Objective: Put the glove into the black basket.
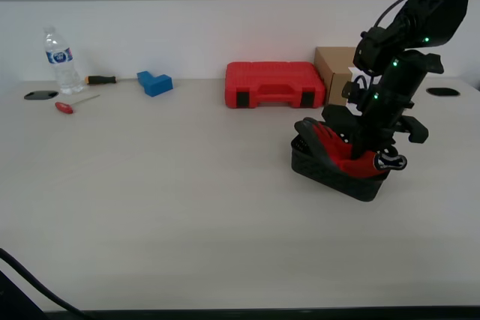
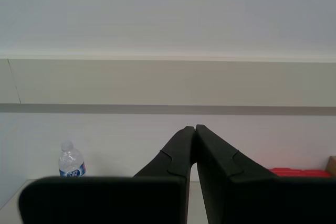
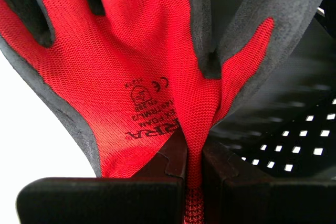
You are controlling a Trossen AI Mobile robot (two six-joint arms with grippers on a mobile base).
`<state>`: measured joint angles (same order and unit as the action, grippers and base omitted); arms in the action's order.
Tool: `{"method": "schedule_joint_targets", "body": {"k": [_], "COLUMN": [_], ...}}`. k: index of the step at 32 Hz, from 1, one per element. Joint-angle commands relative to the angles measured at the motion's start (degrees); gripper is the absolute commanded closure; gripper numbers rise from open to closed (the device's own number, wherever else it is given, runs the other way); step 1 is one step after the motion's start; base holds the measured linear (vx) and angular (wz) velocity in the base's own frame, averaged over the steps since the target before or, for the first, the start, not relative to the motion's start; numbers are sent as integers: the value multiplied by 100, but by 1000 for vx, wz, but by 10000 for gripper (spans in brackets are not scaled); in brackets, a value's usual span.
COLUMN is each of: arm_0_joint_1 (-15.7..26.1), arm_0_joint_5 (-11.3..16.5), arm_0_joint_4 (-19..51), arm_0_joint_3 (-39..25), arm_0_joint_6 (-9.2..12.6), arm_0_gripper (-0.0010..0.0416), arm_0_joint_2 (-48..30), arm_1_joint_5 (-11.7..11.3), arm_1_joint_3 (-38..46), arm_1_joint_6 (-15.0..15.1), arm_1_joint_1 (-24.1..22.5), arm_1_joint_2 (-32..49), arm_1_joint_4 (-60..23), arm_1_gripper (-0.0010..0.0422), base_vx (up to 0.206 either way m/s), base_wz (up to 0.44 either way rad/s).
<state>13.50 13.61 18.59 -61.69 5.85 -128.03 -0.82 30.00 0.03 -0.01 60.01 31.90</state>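
Note:
The red glove (image 1: 335,148) with black fingertips lies across the black basket (image 1: 337,174) at the exterior view's right, its fingers draped over the basket's near-left rim. My first gripper (image 1: 369,154) is shut on the glove's cuff end, low over the basket. In the first wrist view the glove (image 3: 142,77) fills the frame, pinched between the fingers (image 3: 173,182), with the basket's perforated wall (image 3: 294,150) beside it. My second gripper (image 2: 195,129) is shut and empty, raised and facing the wall; it does not show in the exterior view.
A red plastic tool case (image 1: 274,84) and a cardboard box (image 1: 336,69) stand behind the basket. A water bottle (image 1: 60,61), a blue block (image 1: 155,82) and two screwdrivers (image 1: 75,103) lie at the back left. The table's front edge runs along the bottom.

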Motion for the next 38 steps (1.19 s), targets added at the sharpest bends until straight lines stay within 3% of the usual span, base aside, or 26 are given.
{"method": "schedule_joint_targets", "body": {"k": [1,8,11,23,28,38], "arm_0_joint_1": [4,4,4,4,4,4], "arm_0_joint_5": [-26,-63,-66,-68,-66,-61], "arm_0_joint_4": [9,11,-66,160,157,337], "arm_0_joint_3": [-2,-2,-2,-1014,-1775,-2994], "arm_0_joint_6": [-11,57,63,11,-7,-26], "arm_0_gripper": [398,307,293,294,293,294], "arm_0_joint_2": [-7,-7,52,984,1600,1788], "arm_1_joint_5": [-2,-2,-4,-2,-2,-4], "arm_1_joint_3": [0,0,0,0,7,0], "arm_1_joint_6": [0,0,0,0,0,0], "arm_1_joint_1": [2,2,2,0,0,2], "arm_1_joint_2": [2,2,2,2,2,2], "arm_1_joint_4": [28,31,31,26,26,17], "arm_1_gripper": [412,412,412,412,412,412], "base_vx": [0,0,0,0,0,0], "base_wz": [0,0,0,0,0,0]}}
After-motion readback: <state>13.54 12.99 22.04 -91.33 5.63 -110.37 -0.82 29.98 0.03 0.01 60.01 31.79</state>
